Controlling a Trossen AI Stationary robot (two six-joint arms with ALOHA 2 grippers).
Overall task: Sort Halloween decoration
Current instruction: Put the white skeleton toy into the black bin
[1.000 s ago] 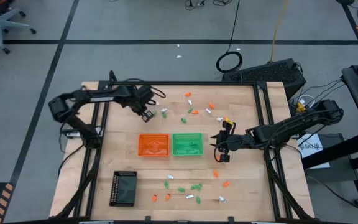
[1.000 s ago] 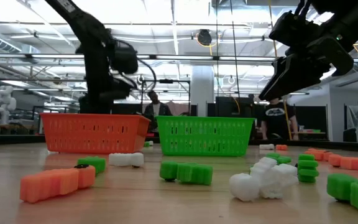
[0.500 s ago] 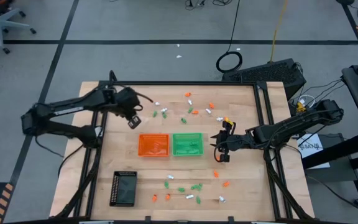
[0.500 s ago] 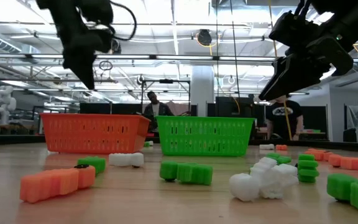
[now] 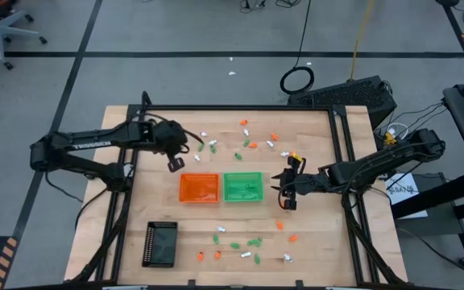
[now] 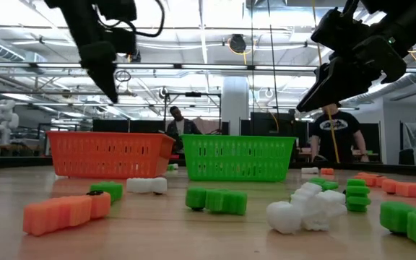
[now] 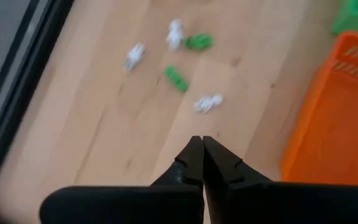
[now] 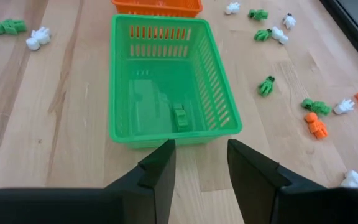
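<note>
holding my left gripper (image 5: pixel 175 164) pressed together, empty, above the table beside the orange tray (image 5: pixel 199 188); right gripper (image 8: pixel 199 163) spread beside the green tray (image 8: pixel 166 81); trinkets (image 5: pixel 236 147) scattered on the table (image 5: pixel 329 242).

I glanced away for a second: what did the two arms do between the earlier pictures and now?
The left gripper, fingers shut and holding nothing visible, pulled back from the far scatter of trinkets toward the orange tray and now hangs just past its far left corner. The right gripper stayed open beside the green tray. Trays and trinkets have not moved.
</note>
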